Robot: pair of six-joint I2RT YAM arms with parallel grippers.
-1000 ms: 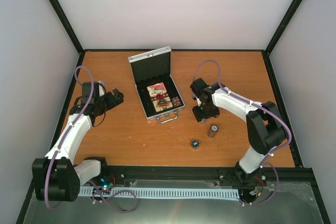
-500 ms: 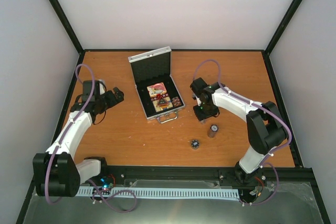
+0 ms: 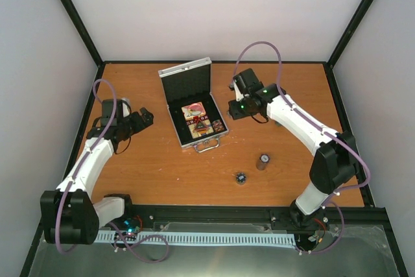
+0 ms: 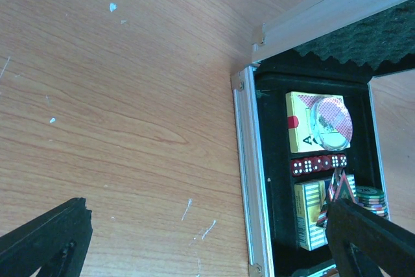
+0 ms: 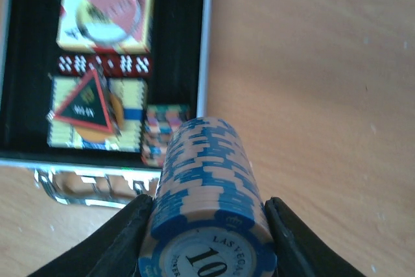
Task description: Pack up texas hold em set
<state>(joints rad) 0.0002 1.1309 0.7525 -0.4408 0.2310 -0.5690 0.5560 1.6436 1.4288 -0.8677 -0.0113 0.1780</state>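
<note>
Two arms flank the small square silver aluminium case [image 3: 188, 84], which lies open at the middle of the orange-brown wooden table [image 3: 149, 167], its lid upright at the far side and its metal handle [image 5: 97, 183] at the near side. Your right gripper [image 5: 209, 225] pinches a blue-and-tan stack of poker chips [image 5: 207, 186] from both sides. The stack lies on its side between the black fingers [image 5: 117, 244], its "10 Las Vegas" face turned to the wrist camera. From overhead that gripper hovers just beside the case's right rim. Through the right wrist camera the held stack sits in front of the case's near right corner, where a multicoloured chip stack [image 5: 162, 135] fills a slot of the black lining. Beside that slot lie a red-edged triangular button [image 5: 84, 102] on a yellow striped card box [image 5: 133, 131], a row of dark red dice [image 5: 104, 64], and a clear disc [image 5: 107, 11] on a second card box [image 5: 139, 37]. Your left gripper [image 4: 207, 244] hangs with jaws spread wide and empty, over bare wood just left of the case. Two dark chip stacks stand on the table's near half, well apart from both grippers: a taller one [image 3: 262, 161] and a lower one [image 3: 240, 178].
</note>
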